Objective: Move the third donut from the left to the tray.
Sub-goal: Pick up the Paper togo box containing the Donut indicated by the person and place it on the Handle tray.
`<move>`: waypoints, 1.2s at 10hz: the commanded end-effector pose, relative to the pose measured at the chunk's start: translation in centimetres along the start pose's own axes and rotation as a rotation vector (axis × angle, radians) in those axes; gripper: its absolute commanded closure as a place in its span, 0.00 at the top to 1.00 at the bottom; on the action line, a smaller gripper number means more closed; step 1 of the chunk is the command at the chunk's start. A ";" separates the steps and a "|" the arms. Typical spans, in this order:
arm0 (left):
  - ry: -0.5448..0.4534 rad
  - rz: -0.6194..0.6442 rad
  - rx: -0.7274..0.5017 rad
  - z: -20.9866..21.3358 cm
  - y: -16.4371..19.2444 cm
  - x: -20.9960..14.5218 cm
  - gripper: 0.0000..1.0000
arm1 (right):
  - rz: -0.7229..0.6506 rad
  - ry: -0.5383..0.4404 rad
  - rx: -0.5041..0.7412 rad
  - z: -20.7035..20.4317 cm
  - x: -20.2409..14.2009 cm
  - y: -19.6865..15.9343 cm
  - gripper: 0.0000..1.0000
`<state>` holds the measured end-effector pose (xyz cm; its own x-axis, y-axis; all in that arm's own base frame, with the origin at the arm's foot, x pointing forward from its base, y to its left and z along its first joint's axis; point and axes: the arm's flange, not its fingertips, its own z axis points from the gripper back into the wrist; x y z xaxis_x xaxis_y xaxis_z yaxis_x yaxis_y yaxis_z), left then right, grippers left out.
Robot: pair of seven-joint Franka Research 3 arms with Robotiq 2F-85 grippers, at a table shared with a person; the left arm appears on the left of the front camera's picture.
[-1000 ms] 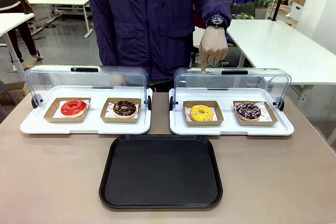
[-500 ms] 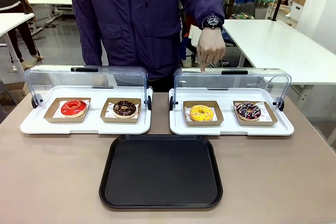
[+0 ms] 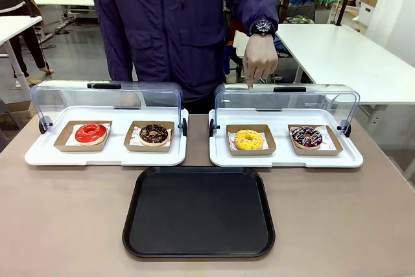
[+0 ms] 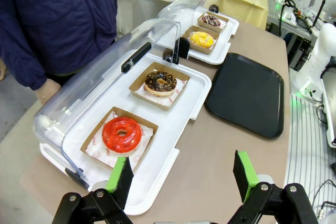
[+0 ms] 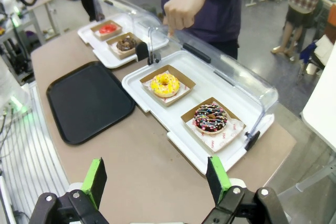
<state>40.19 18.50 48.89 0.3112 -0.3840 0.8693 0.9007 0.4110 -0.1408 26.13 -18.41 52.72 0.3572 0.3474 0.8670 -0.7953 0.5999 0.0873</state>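
Altogether four donuts (image 3: 91,133) (image 3: 154,133) (image 3: 249,139) (image 3: 306,136), one black tray (image 3: 198,215); left fingers (image 4: 118,175) and right fingers (image 5: 95,178) spread.

Bright, even light — sharp; wrist-view edges bowed.

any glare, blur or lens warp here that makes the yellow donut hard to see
Front view: even light, sharp, the yellow donut plain; the clear lid behind it carries only faint reflections. Left wrist view: wide-angle stretch, the donut small and far. Right wrist view: same stretch, but the donut close and crisp, no glare on it.
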 end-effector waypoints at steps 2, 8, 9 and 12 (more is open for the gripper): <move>0.000 -0.008 -0.007 0.1 -0.1 0.1 1.00 | 0.071 0.146 0.042 1.5 5.5 -6.0 1.00; 0.000 -0.008 -0.007 0.1 -0.1 0.1 1.00 | 0.263 0.327 0.192 -6.4 16.0 -9.6 1.00; 0.000 -0.008 -0.007 0.1 -0.1 0.1 1.00 | 0.330 0.277 0.203 -7.0 16.2 -8.9 1.00; 0.000 -0.008 -0.007 0.1 -0.1 0.1 1.00 | 0.224 0.288 0.181 -6.2 15.8 -9.6 1.00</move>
<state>40.24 18.52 48.85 0.3123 -0.3843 0.8688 0.9006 0.4108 -0.1421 42.67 -14.16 62.55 0.2564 0.6703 0.6964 -0.9368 0.3498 0.0083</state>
